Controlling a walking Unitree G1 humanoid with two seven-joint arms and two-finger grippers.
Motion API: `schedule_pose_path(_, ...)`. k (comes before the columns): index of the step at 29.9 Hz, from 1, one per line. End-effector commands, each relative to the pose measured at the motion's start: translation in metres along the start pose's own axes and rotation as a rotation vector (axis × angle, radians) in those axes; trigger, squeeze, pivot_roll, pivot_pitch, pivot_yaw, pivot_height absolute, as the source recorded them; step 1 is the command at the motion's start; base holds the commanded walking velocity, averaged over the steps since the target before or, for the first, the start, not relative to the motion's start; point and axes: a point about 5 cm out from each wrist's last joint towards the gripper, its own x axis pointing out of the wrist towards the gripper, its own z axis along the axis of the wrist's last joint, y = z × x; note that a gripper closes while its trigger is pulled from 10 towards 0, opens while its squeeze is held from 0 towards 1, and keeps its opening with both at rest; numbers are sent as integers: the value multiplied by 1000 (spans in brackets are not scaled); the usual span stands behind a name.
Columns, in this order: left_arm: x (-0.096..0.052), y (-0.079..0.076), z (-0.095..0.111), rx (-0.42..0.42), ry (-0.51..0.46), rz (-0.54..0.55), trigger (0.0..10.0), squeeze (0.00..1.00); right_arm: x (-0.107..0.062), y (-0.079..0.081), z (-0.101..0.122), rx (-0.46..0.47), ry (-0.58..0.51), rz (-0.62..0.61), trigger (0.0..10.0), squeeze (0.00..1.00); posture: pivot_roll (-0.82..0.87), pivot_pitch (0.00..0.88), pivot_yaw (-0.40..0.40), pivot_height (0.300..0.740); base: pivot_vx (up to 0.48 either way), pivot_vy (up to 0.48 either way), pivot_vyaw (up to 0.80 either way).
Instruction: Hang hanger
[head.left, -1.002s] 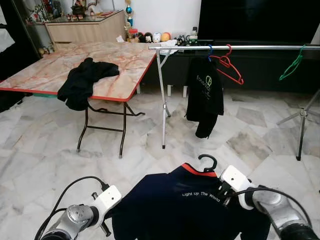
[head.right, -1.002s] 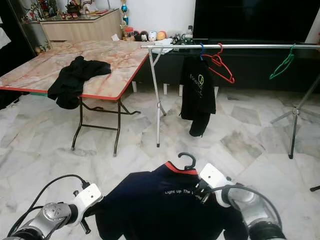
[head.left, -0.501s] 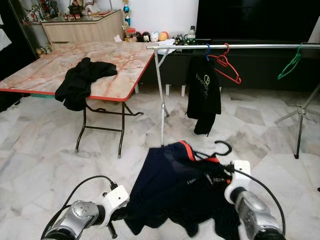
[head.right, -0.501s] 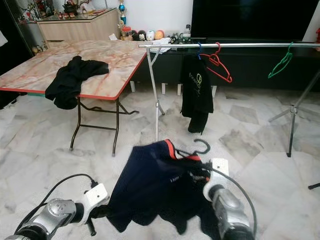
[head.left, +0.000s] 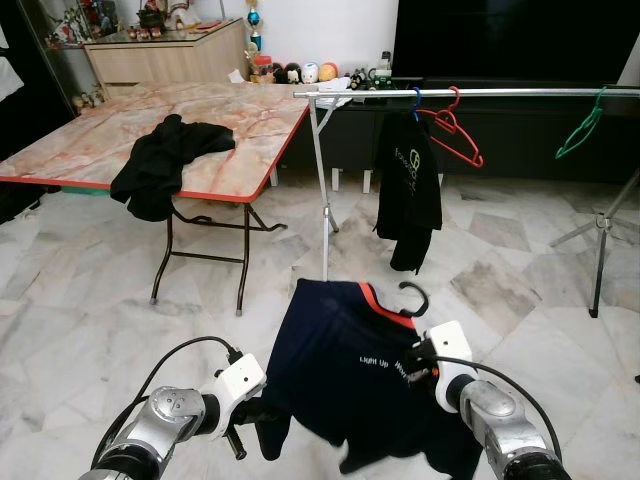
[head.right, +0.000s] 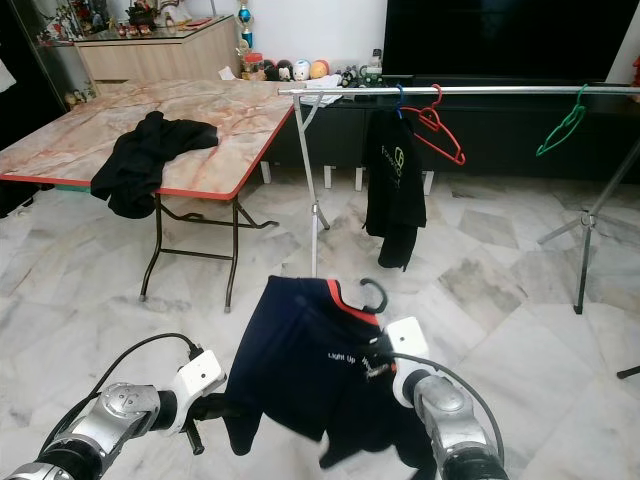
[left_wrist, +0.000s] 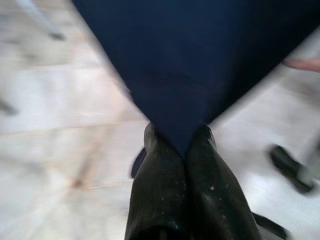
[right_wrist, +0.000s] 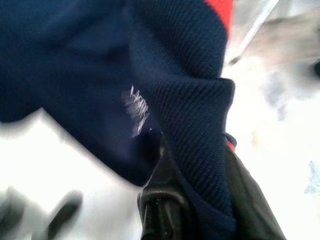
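We hold a navy polo shirt with a red collar (head.left: 350, 375) on its black plastic hanger (head.left: 414, 297) between both grippers. Our left gripper (left_wrist: 181, 150) pinches the sleeve tight; our right gripper (right_wrist: 192, 165) clamps the shoulder (hook just above the fingers).

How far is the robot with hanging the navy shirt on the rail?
Done: the navy shirt is already on its black hanger. In hand: the left gripper pinches the shirt's edge, the right gripper holds it near the collar. Left: hooking it on the rail, beside the black shirt that hangs there.
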Motion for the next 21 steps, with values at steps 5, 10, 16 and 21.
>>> schedule_pose_path(5, -8, 8, -4, 0, 26, -6, 10000, 1000, -9, 0, -24, -139, 140, 105, 10000, 0, -2, 0, 72, 740, 0, 0, 0)
schedule_pose_path(10, -11, -3, -18, 113, 120, -119, 10000, 1000, -22, -12, -33, -304, 221, 187, 10000, 0, -1, 0, 71, 740, 0, 0, 0)
schedule_pose_path(16, -16, -7, -27, 193, 200, -215, 10000, 1000, -30, -18, -33, -388, 250, 253, 10000, 0, 8, 0, 68, 740, 0, 0, 0)
schedule_pose_path(21, -15, -6, -22, 203, 163, -194, 10000, 1000, -33, -15, -23, -495, 189, 370, 10000, 0, 11, 0, 69, 740, 0, 0, 0)
